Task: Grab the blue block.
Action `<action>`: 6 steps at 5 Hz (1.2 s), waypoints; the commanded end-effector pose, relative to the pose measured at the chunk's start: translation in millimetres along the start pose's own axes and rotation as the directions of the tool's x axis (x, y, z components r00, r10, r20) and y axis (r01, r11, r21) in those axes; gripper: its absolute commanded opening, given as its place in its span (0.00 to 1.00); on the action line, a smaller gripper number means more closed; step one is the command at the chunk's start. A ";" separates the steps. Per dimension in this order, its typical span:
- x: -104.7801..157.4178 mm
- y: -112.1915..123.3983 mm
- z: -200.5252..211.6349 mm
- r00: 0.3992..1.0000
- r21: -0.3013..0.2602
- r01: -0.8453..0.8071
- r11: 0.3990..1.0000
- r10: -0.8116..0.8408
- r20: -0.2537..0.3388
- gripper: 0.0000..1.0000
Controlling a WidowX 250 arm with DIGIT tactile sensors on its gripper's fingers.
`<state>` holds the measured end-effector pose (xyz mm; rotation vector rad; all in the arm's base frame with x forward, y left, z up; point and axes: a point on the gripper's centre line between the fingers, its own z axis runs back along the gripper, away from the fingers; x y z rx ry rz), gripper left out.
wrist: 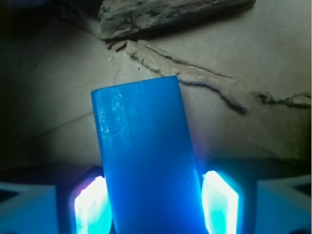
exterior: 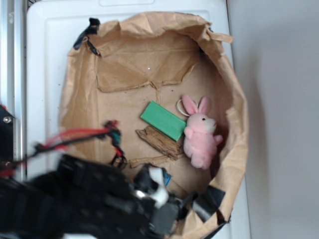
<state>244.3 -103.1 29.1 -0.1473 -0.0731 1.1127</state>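
We judged the main risk a skewed grip: the blue block (wrist: 146,161) sat slightly tilted between the fingers (wrist: 90,207), so closing could twist it or let it slide out onto the paper (wrist: 253,63). In the wrist view the block lay between the two pads of the claw (wrist: 153,207), the pads beside its edges; whether they pressed it we could not tell. It sat near the wood piece (wrist: 165,17), low in the bag.

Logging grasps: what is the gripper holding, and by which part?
The blue block sits between the fingers at its near end; a firm clamp cannot be confirmed.
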 end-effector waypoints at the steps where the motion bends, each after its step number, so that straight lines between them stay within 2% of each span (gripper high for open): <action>1: 41.7 -6.7 76.0 0.992 -0.128 -0.115 0.985 0.108 -0.064 0.00; 2: 54.3 -6.7 100.7 0.983 -0.103 -0.182 0.978 0.178 -0.044 0.00; 3: 59.9 -5.8 125.0 0.982 -0.139 -0.176 0.974 0.183 0.037 0.00; 5: 71.6 -7.2 146.7 0.960 -0.215 -0.141 0.966 0.187 0.209 0.00; 6: 52.0 -5.0 135.5 0.955 -0.262 0.065 0.963 0.016 0.297 0.19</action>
